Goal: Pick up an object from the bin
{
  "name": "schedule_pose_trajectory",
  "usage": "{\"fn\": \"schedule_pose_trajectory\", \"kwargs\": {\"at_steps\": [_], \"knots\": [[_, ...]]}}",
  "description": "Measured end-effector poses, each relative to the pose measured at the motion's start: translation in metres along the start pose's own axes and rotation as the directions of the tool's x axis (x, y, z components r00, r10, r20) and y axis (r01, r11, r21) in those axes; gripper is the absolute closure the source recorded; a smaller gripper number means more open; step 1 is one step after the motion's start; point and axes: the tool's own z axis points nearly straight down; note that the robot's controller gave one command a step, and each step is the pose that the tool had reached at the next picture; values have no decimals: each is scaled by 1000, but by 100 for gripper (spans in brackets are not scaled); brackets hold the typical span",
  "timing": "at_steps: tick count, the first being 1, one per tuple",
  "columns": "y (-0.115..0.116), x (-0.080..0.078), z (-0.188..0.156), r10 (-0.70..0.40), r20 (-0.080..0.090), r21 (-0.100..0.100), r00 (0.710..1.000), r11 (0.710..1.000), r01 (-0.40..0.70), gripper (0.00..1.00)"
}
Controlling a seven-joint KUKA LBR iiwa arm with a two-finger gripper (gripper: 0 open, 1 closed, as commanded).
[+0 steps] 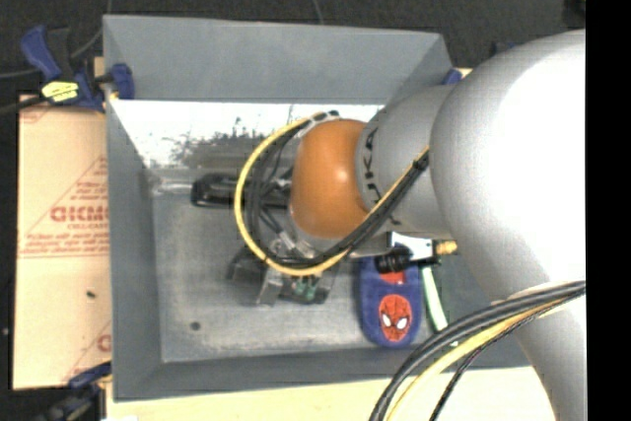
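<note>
The arm was seen reaching into the grey metal bin from the right, its wrist wrapped in an orange cover and looped by a yellow cable; the end effector was set low over the bin floor, a little forward of the middle and close to the front wall; whether it was wide or narrow could not be told, since the wrist hid most of it, and nothing could be made out as held in it. Just beside it, to its right in the view, a blue soft thing printed with a red spider-mask face was lying against the front right part of the floor, apart from the end effector; a narrow green and white strip was lying just beyond that, partly hidden under the arm. Towards the back left of the floor a dark, elongated thing, perhaps a black tool or handle, was lying right beside the end effector; the floor around the end effector's left side was bare grey metal.
</note>
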Motion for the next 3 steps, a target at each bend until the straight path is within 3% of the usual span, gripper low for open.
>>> {"fn": "schedule_pose_trajectory", "kwargs": {"at_steps": [1, 3], "knots": [[-2, 3, -18, 0, -10, 5, 1000, 1000, 0, 100], [-1, 0, -50, -2, -1, 0, 1000, 1000, 2, 100]]}}
